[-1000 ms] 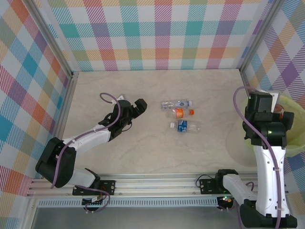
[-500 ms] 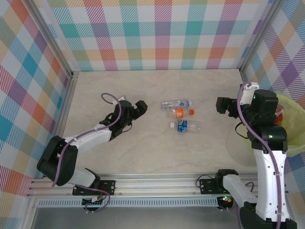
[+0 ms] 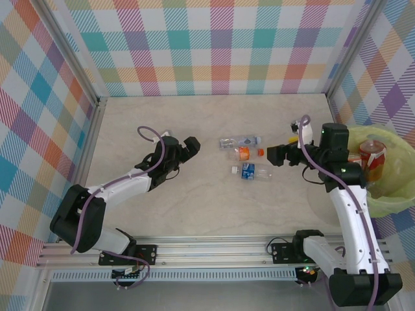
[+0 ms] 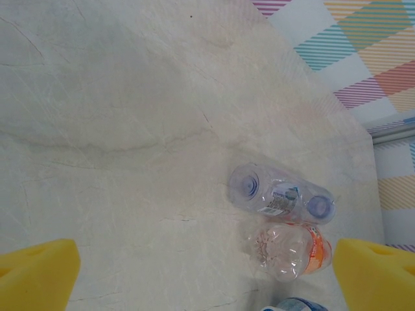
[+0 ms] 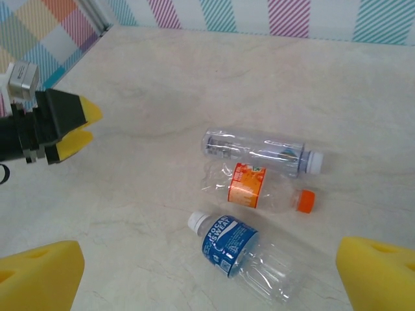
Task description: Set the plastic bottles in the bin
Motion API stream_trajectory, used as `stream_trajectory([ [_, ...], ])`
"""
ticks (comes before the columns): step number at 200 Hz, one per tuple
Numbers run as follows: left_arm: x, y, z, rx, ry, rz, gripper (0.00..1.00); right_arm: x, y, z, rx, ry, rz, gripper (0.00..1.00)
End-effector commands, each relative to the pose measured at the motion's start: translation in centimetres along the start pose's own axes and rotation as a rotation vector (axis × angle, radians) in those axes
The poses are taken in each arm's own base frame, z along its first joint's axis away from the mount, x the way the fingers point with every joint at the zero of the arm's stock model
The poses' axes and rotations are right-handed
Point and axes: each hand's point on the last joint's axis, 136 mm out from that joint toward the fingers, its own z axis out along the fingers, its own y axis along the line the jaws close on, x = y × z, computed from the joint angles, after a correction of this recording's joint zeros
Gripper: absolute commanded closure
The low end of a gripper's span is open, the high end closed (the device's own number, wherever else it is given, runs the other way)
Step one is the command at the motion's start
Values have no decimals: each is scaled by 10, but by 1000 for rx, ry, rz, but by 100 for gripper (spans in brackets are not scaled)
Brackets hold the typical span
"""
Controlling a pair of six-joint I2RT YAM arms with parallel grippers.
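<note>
Three plastic bottles [image 3: 244, 153] lie between the left gripper [image 3: 189, 146] and right gripper [image 3: 272, 155], both spread wide, empty.

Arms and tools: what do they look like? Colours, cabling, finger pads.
Both arms have black joint housings and pale links. The left arm and right arm each carry a lilac cable that loops off near the wrist. The left tool and right tool are black, with two fingers tipped in yellow foam pads. A green light glows at the right base.
</note>
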Motion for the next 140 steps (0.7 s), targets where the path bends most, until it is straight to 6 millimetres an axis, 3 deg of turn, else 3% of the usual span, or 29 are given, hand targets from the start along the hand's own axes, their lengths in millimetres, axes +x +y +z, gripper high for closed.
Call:
stream_trajectory([
  [1,-6,-4,-8,22,2,13,0,-1,17,13,-87,-8,-126,0],
  [45,-16,3,-19,15,-69,-8,0,48,26,66,-123,217,-299,0],
  [111,-17,12,-38,8,-84,24,0,103,-9,125,-55,507,-495,0],
  [140,-18,18,-45,-16,-83,38,0,114,-16,144,-62,571,-534,0],
])
